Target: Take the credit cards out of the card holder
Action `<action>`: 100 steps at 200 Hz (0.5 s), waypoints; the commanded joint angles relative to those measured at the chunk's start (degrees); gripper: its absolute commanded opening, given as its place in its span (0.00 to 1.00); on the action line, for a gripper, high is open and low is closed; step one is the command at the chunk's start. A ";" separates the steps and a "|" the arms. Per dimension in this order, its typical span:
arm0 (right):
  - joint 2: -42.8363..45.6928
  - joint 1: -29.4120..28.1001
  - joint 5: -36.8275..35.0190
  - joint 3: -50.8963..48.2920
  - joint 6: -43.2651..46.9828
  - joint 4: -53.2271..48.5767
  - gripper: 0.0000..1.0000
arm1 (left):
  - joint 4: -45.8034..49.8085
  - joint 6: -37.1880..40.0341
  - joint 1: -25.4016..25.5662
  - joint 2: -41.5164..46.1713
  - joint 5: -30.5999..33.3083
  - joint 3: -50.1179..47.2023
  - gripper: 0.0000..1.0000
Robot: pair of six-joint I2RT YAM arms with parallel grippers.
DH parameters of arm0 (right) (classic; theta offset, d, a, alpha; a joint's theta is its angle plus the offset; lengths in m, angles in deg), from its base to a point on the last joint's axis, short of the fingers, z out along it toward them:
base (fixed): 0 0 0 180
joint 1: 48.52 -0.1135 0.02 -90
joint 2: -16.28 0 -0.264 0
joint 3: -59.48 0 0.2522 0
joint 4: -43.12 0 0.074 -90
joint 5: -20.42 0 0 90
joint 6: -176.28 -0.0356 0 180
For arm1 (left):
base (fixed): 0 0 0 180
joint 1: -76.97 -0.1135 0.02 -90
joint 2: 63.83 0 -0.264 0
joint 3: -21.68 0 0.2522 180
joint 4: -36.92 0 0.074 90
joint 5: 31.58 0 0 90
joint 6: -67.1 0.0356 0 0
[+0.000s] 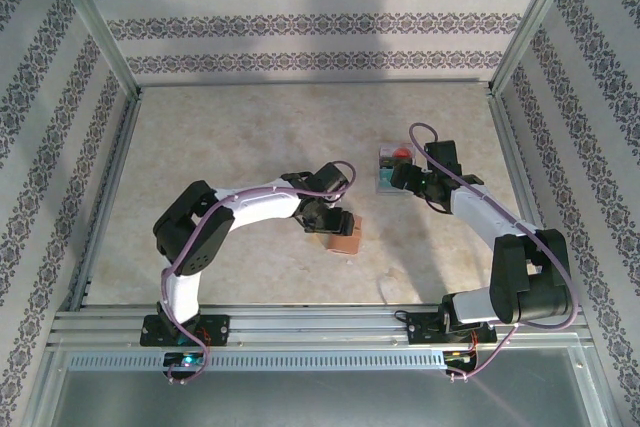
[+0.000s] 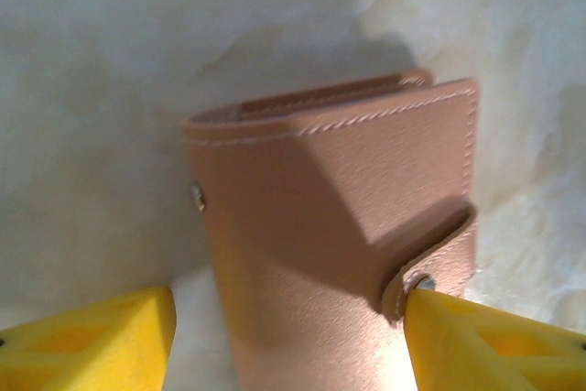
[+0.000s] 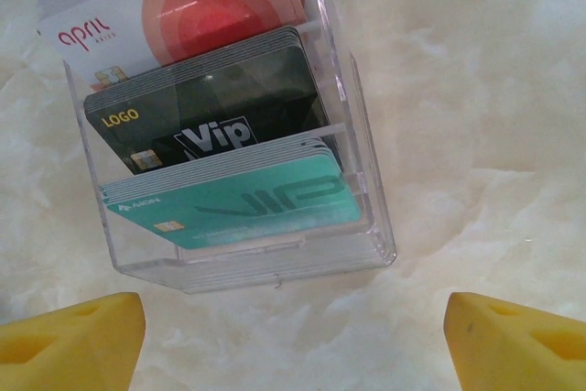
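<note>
Jaws of the left gripper stand spread astride the closed salmon-pink card holder, one finger touching its snap tab. The right gripper is spread wide above the credit cards, which stand in a clear tiered rack.

Marbled table bears pink wallet, clear card rack

You got uneven light on the surface, with distinct shadows. Your left wrist view was blurry, a diagonal shadow crossing the card holder.
</note>
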 commanded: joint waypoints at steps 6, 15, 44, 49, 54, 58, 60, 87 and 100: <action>0.65 0.42 0.87 -0.39 0.86 1.42 0.85 | 5.49 1.72 0.79 -1.73 -1.40 1.60 0.67; 0.80 0.50 0.89 -0.48 0.90 1.57 0.85 | 5.08 1.72 0.88 -2.19 -2.22 1.77 0.65; 0.84 0.63 0.94 -0.69 0.87 1.74 0.85 | 5.30 2.21 1.49 -3.41 -3.32 3.27 0.64; 0.89 0.60 0.94 -0.70 0.90 1.75 0.86 | 5.27 2.31 1.64 -3.49 -3.42 3.53 0.64; 0.86 0.59 1.01 -0.70 0.90 1.68 0.85 | 5.43 2.44 1.75 -3.50 -3.49 3.75 0.64; 0.92 0.60 1.02 -0.70 0.80 1.83 0.85 | 5.55 2.56 1.85 -3.58 -3.53 4.02 0.64; 0.86 0.59 1.09 -0.70 0.77 1.80 0.85 | 5.67 2.62 1.86 -3.63 -3.50 4.12 0.64; 0.94 0.62 1.37 -0.83 0.50 2.18 0.85 | 5.93 2.84 2.03 -4.05 -3.64 4.82 0.65; 1.00 0.59 1.62 -0.95 0.31 2.28 0.85 | 5.56 2.84 2.03 -4.04 -3.72 4.77 0.63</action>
